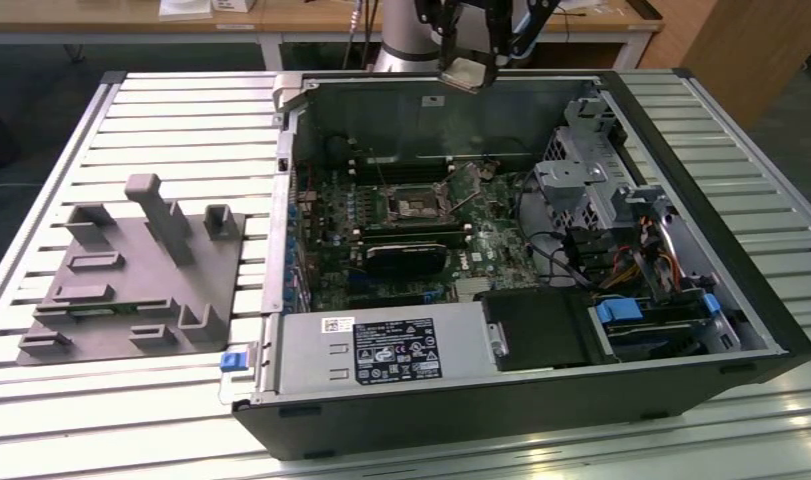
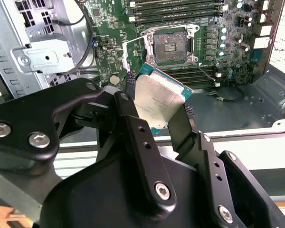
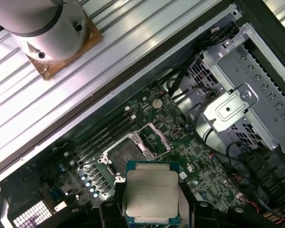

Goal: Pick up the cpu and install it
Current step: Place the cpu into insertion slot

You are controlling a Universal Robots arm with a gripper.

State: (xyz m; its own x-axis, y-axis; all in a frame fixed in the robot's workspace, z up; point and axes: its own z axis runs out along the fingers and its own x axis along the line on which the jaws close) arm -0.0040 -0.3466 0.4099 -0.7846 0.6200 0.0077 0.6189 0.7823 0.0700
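The cpu (image 1: 467,71), a flat square chip with a silver-grey top, hangs tilted above the back wall of the open computer case (image 1: 765,320). My gripper (image 1: 465,65) is shut on it, a black finger (image 2: 130,118) pressing each of two opposite edges. Both wrist views show the cpu (image 2: 159,102) (image 3: 152,194) between the fingers, metal side towards the cameras. Below it on the green motherboard lies the socket (image 1: 416,207) (image 2: 171,45) (image 3: 128,154), its metal frame swung open and its dark contact field bare. The cpu is well above the socket and apart from it.
A grey fixture plate (image 1: 125,270) with upright posts lies on the slatted table at the exterior view's left. Inside the case are a black card (image 1: 408,255), the power supply (image 1: 378,350), a metal drive cage (image 1: 585,170) and cables. The arm's base (image 3: 47,28) stands behind the case.
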